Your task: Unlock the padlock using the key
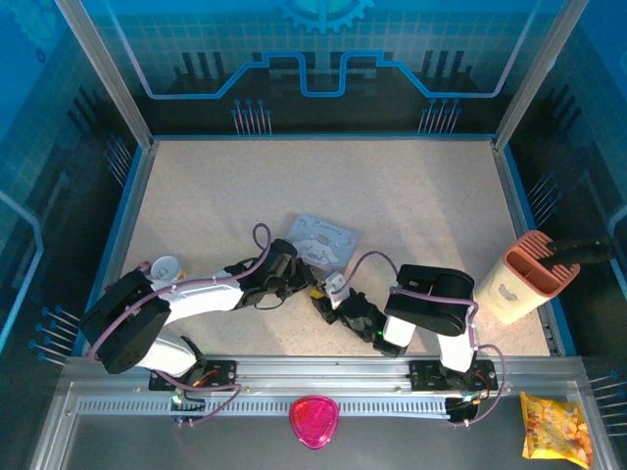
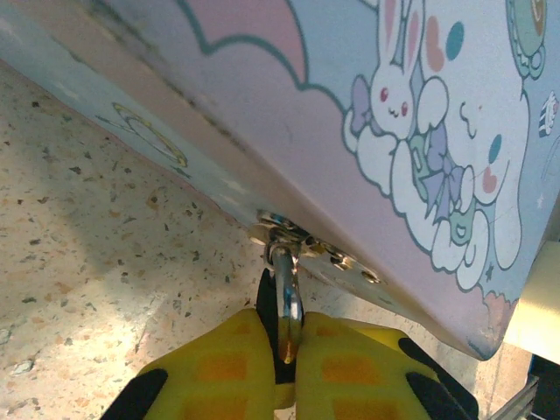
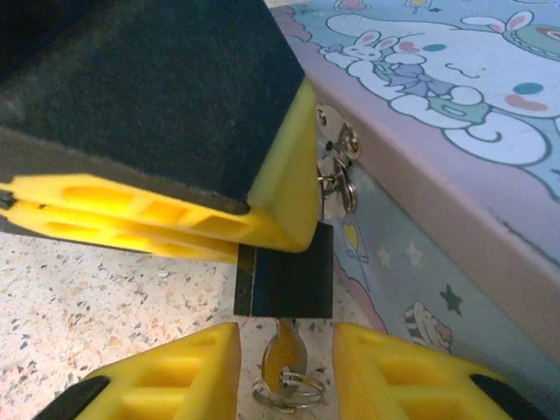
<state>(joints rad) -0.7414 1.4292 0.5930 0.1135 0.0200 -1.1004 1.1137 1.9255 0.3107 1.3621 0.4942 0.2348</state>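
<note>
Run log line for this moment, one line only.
left gripper: shut on padlock | right gripper: open astride key | key: seated in padlock | padlock: hooked on tin clasp

Robotics lab test cell, a speckled counter (image 1: 411,186) lay under the left claw (image 1: 306,284), aluminium posts (image 1: 103,69) and blue panels (image 1: 411,39) printed with a gear and circuit lines fenced it beyond the claw, cabled arms (image 1: 211,294) stood bolted to a slotted rail (image 1: 323,377) behind it.

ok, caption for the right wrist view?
Right wrist: key in the padlock on the tin hasp; left gripper clamps the padlock, right gripper open around the key.
</note>
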